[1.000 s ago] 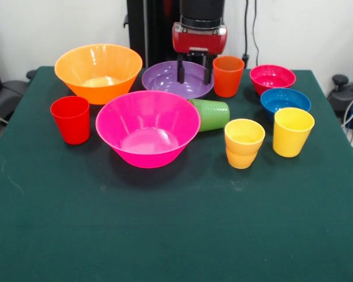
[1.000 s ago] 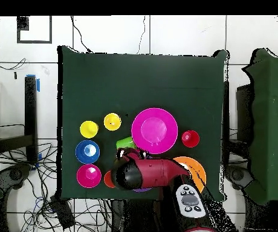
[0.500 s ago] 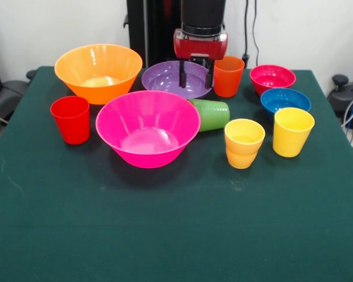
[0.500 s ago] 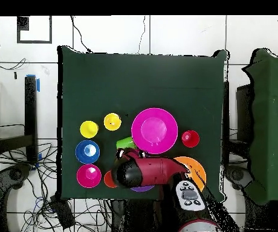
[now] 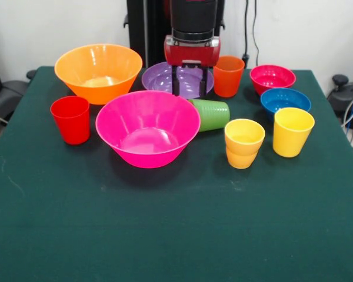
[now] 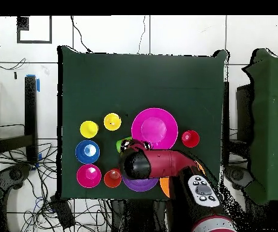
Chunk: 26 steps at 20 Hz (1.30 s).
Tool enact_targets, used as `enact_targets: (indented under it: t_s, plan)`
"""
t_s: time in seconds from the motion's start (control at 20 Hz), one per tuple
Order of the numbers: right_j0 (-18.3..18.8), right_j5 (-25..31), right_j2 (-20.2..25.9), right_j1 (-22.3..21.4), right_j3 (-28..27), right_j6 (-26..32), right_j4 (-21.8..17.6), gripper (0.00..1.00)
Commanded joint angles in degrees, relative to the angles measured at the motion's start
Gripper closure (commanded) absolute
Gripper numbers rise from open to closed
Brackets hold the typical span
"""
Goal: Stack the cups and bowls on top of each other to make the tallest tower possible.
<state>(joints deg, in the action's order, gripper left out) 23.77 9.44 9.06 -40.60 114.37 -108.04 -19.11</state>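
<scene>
Gripper [image 5: 189,88] hanging over the green cup, in front of the glossy purple plastic bowl [image 5: 165,77] at the worktop's [image 5: 176,223] robot-side edge
Its fingers stand apart, empty; the big hot-pink flared bowl [image 5: 147,127] sits mid-worktop, the green plastic cup [image 5: 213,114] lying on its side beside it

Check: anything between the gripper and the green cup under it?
Nothing visible. The open gripper hangs over the green cup, fingers in front of the purple bowl in the front view. The nearest neighbours, the pink bowl and the purple bowl, sit beside it.
</scene>
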Motion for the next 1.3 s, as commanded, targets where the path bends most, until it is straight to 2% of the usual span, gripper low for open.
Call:
enact_targets:
  t_s: [0.05, 0.2, 0.4, 0.8, 1.1, 1.3]
  plan:
    - [4.31, 10.48, 9.54, 2.2, -4.71, 9.02, -4.12, 0.0]
    - [5.74, 12.5, 10.74, 0.91, -4.6, 10.15, -4.71, 0.0]
    - [6.57, 12.58, 11.75, 2.29, -5.72, 9.8, -6.23, 0.0]
    - [4.73, 7.38, 10.51, 5.9, -6.88, 4.29, -10.09, 0.0]
    - [2.81, 4.41, 9.03, 7.41, -7.03, 0.61, -11.22, 0.0]
    - [3.25, 3.74, 9.52, 7.8, -6.82, 0.0, -11.26, 0.0]
